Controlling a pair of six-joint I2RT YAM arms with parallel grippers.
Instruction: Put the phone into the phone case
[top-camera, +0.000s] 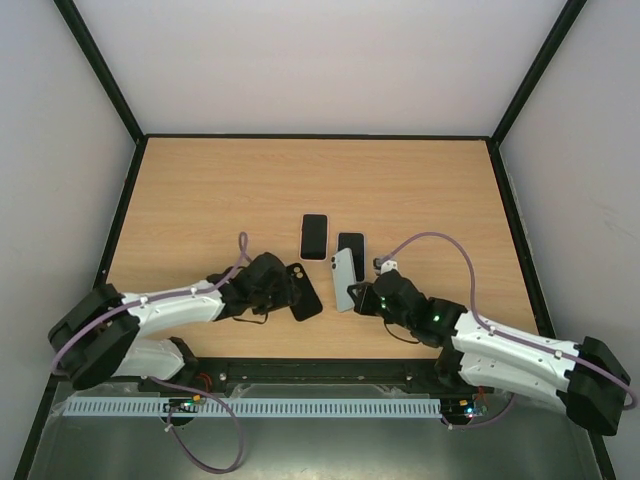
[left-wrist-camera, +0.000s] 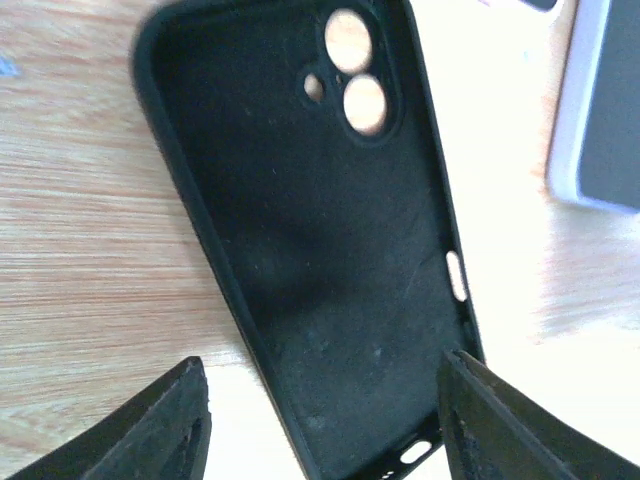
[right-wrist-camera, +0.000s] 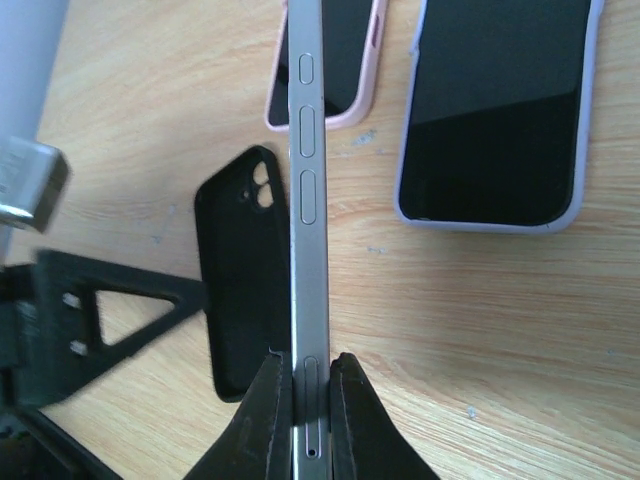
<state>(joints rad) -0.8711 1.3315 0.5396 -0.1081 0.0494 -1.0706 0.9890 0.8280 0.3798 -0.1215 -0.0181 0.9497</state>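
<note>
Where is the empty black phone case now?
In the top view, the black case lies open side up on the table, one end between the open fingers of the left gripper. The phone held by the right gripper is just to its right.

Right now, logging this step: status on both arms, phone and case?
Right fingers shut on phone, held on edge. Left fingers open, straddling black case, empty, inside up. Pink-cased phone and lilac-cased phone beyond; nothing between.
</note>
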